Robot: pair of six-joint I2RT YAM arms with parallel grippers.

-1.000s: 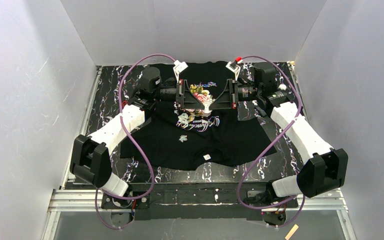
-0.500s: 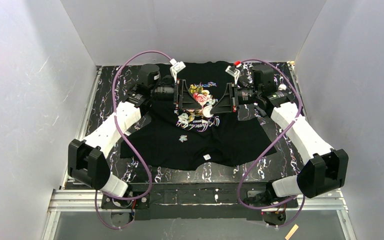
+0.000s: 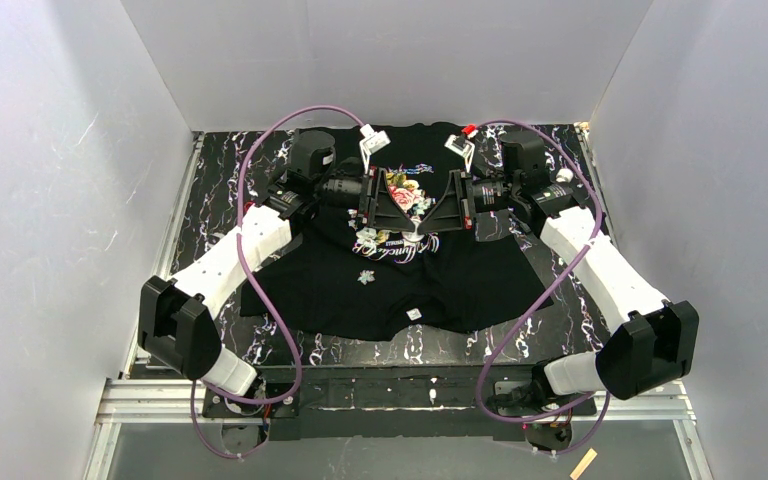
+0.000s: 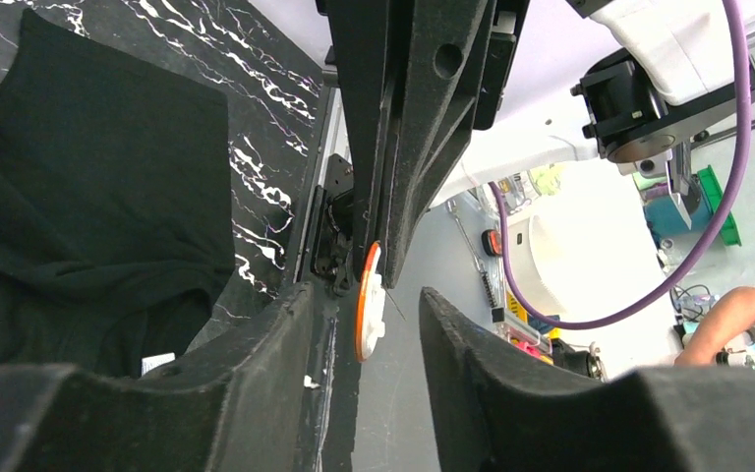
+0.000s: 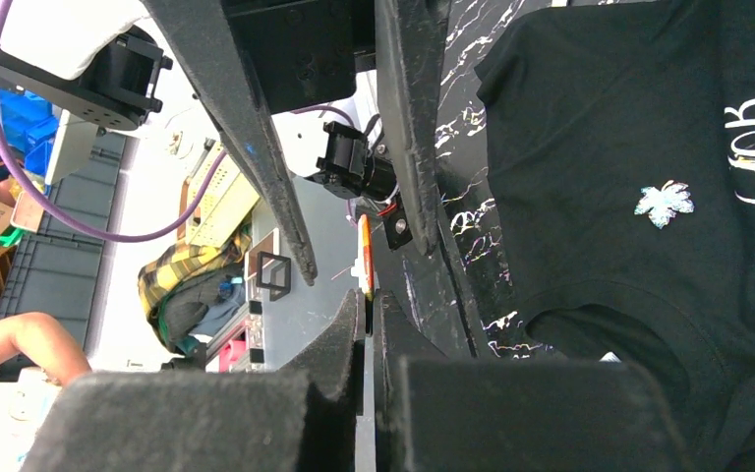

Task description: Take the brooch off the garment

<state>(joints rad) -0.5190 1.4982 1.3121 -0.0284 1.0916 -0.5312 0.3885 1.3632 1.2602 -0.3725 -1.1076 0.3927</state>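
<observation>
A small round orange-and-white brooch (image 4: 369, 305) is seen edge-on, with a thin pin at its back, at the centre of both wrist views. It is held in the air above a large black T-shirt with a rose print (image 3: 440, 280), which is spread over a black marbled table (image 3: 220, 190) in the middle of the top view. No cloth is seen clinging to the brooch.

The right claw (image 5: 367, 300) is closed tight on the brooch, its two flat faces pinched near the edge. The left claw (image 4: 366, 295) is parted about halfway, with a finger on either side of the brooch. It is not closed on it, and nothing is held by it.

The brooch is judged light, stiff and smooth, so it may swivel in a shallow pinch. A hold across the flat faces is judged safest, with the sharp pin kept clear. The T-shirt is judged soft and limp.

Counted:
- one brooch
- one T-shirt
- two claws
- one small silvery leaf-shaped piece (image 5: 665, 202), on the T-shirt at the right of the right wrist view; whether it is print or pin cannot be told
</observation>
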